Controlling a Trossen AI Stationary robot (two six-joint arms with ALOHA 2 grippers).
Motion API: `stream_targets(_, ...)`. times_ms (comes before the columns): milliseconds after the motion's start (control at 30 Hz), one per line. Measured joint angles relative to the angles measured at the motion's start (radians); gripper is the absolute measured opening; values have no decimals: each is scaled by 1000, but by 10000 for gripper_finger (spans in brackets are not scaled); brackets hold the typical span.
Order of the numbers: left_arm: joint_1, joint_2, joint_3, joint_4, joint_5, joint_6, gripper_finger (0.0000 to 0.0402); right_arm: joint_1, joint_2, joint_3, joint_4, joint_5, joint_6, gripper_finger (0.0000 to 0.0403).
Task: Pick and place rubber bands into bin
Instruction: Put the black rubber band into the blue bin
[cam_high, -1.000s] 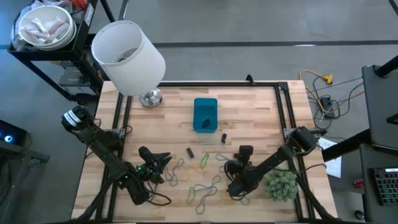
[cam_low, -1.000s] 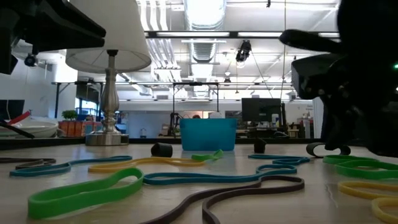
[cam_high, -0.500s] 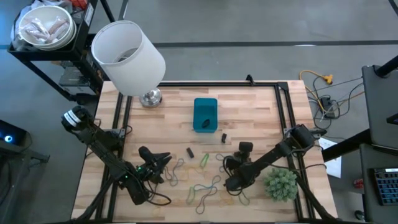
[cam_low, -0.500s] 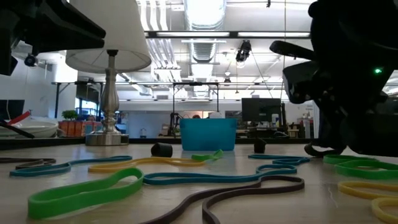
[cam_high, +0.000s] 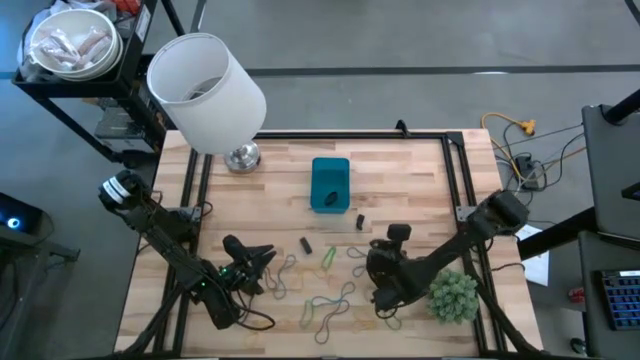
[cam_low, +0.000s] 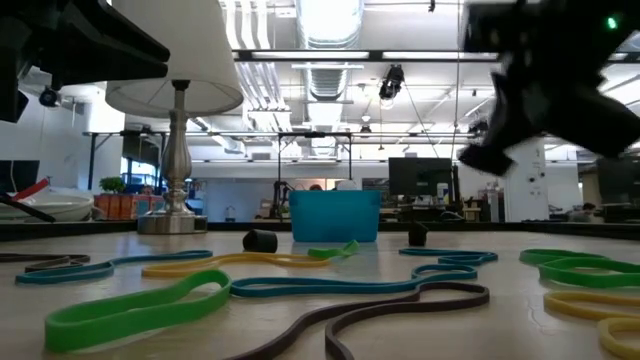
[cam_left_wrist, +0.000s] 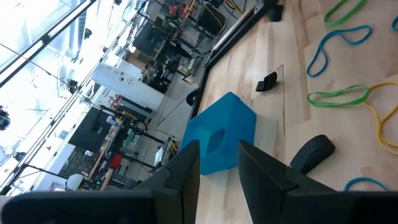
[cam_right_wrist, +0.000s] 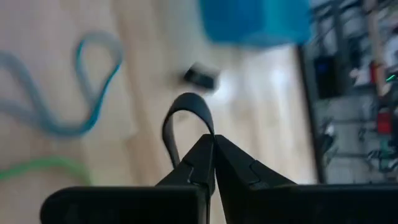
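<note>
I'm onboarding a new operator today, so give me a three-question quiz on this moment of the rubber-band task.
1. True or false: the right gripper is shut on a dark rubber band.
2. Multiple choice: in the high view, the blue bin sits (A) beside the green plant ball, (B) near the table's middle, just right of the lamp base, (C) under the left gripper.
3. Fill in: the left gripper's fingers are ____, holding nothing.

Key
1. True: the fingertips meet, pinching the band's loop.
2. B.
3. Apart (open); it waits near the table's front left.
</note>
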Motion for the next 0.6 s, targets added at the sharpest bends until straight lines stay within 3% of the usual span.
stream_targets(133,0,0,0,0,0,0,91,-22,-60,0,61,122,-105,8)
stream_targets(333,0,0,-2,0,0,0,91,-149,-108,0,330,141,-469,8)
stream_targets(433,0,0,-3,1,0,-1,91,-231,-110,0,482,117,-667,8)
stream_targets(600,0,0,-10,1,0,-3,91,-387,-111,0,642,-30,-855,8)
